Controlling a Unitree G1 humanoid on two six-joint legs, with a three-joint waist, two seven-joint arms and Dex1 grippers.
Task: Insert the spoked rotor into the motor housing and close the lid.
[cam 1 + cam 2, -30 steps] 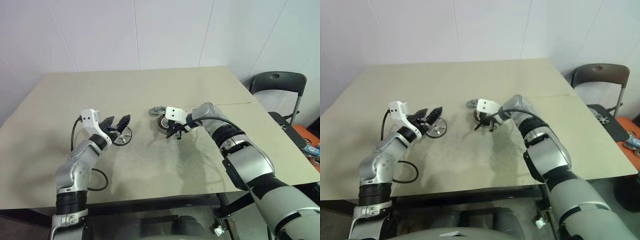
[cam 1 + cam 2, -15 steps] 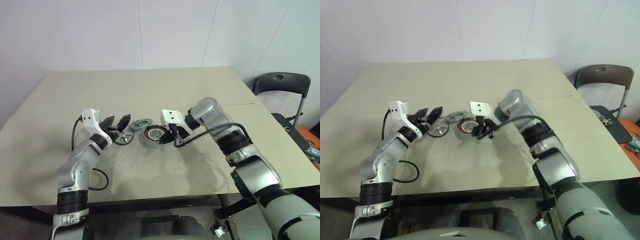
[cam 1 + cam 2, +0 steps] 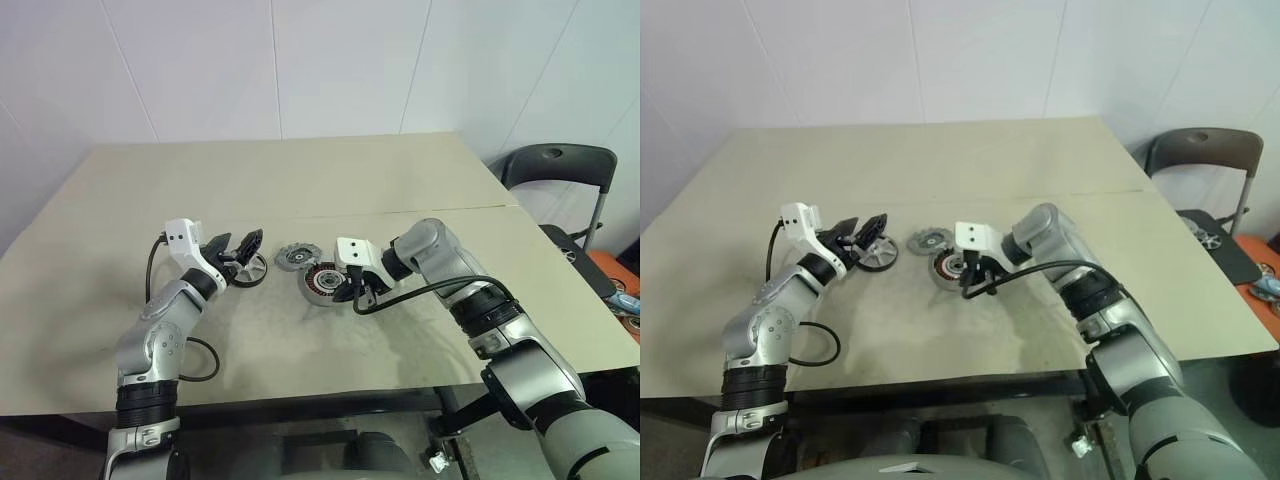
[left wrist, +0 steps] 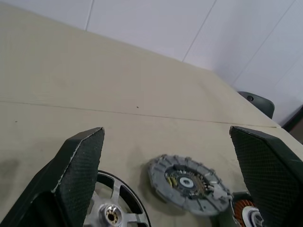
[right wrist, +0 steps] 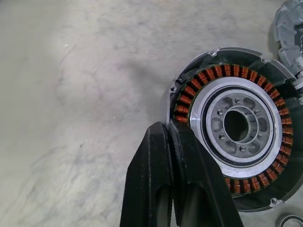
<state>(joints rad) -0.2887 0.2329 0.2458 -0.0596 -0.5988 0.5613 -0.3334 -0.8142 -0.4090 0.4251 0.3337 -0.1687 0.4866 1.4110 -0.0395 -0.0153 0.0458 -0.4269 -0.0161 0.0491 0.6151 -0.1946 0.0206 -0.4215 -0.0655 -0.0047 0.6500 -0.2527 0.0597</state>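
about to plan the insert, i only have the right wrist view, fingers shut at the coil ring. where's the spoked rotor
Observer: The spoked rotor lies flat on the table, to the robot's left of the motor housing, under the left end effector.
Operator: is left holding it
Observer: No. The left end effector's fingers stand wide open on either side above the rotor, not touching it.
Operator: and the grey thing at my frame edge
Observer: That is the lid, lying flat between rotor and housing, on the far side, ribbed inner face up.
Operator: is right gripping the housing
Observer: The right end effector is shut, its tips at the housing's rim; no grip shows.
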